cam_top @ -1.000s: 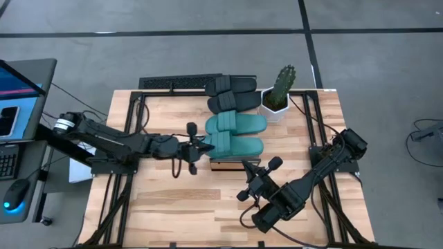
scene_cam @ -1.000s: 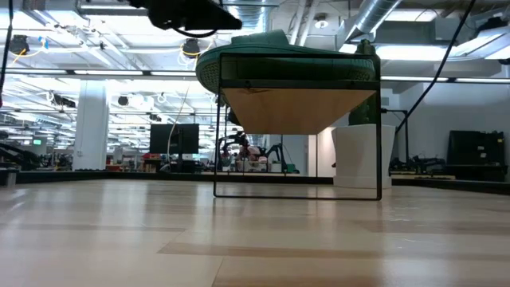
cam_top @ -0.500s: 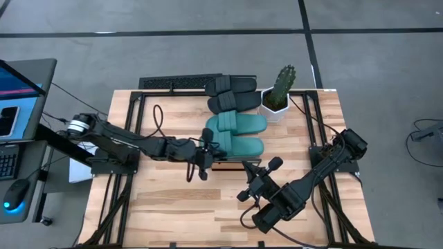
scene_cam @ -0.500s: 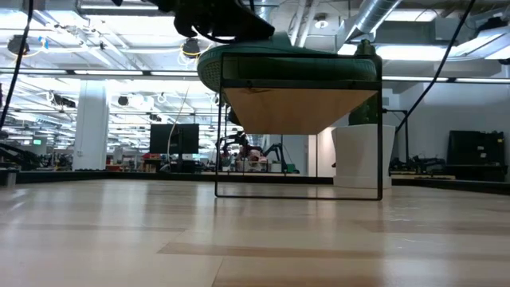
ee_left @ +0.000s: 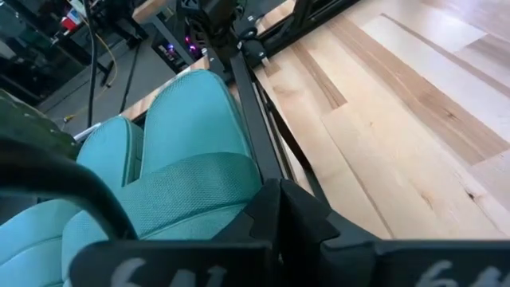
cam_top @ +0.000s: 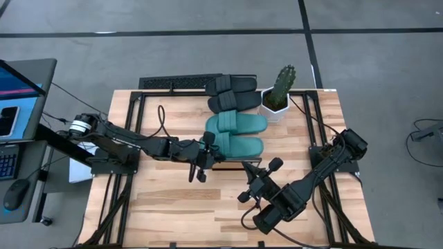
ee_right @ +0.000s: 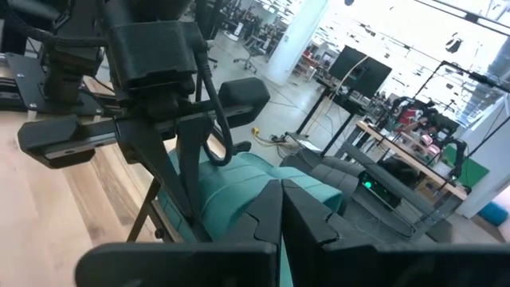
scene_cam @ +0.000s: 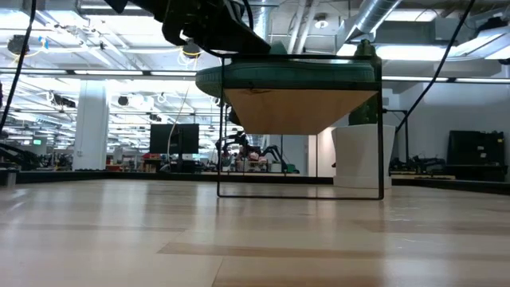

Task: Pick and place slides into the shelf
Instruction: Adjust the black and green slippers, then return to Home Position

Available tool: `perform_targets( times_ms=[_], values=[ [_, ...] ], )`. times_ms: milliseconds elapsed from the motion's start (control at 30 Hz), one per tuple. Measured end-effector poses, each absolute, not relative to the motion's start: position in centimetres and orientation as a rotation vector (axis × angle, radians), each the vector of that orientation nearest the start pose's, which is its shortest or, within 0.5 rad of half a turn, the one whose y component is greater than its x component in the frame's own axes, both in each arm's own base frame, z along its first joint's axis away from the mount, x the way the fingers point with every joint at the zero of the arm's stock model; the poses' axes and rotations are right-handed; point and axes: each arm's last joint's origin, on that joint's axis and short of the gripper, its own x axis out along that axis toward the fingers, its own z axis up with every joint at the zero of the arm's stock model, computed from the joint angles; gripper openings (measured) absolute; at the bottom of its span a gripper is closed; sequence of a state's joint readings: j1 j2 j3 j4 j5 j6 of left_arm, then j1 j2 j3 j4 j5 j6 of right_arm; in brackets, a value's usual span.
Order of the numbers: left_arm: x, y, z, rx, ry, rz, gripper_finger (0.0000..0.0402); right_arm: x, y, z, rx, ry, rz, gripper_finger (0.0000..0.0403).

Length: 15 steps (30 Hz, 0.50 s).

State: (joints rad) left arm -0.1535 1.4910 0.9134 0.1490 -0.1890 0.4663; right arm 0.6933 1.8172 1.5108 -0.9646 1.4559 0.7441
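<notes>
The left claw (cam_top: pixel 208 149) is clenched, with nothing seen between its fingers, and is set against the left end of the nearer teal slide (cam_top: pixel 239 146) at the shelf's edge. In the left wrist view its closed fingers (ee_left: pixel 279 215) are seen touching the teal strap. The right claw (cam_top: pixel 257 168) is likewise clenched and empty, held over the worktop (cam_top: pixel 180 207) just in front of the shelf (scene_cam: pixel 299 108).

Four slides are carried on the shelf, side by side. The two teal ones lie nearest the arms, the second teal slide (cam_top: pixel 239 124) just behind the first; the two black slides (cam_top: pixel 232 93) lie beyond them, towards the far edge. Each long axis is laid across the worktop from left to right, and the teal straps are seen nearer the left end.

A cactus (cam_top: pixel 280 86) in a white pot (cam_top: pixel 272 107) is stood just beside the right ends of the slides.

The worktop is made of pale wood planks on a black frame. Grey floor is seen around it, and a desk with a screen (cam_top: pixel 17 79) to the left. In the low view a large hall with ceiling lights, pipes and monitors is seen beyond.
</notes>
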Motion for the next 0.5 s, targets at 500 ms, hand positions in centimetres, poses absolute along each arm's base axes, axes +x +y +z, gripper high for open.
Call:
perform_targets(
  times_ms=[500],
  values=[
    [30.1,-6.5,27.8,0.738,0.333,0.152,0.0,29.1,20.4,27.4,-0.458,0.306,-0.81,0.0]
  ],
)
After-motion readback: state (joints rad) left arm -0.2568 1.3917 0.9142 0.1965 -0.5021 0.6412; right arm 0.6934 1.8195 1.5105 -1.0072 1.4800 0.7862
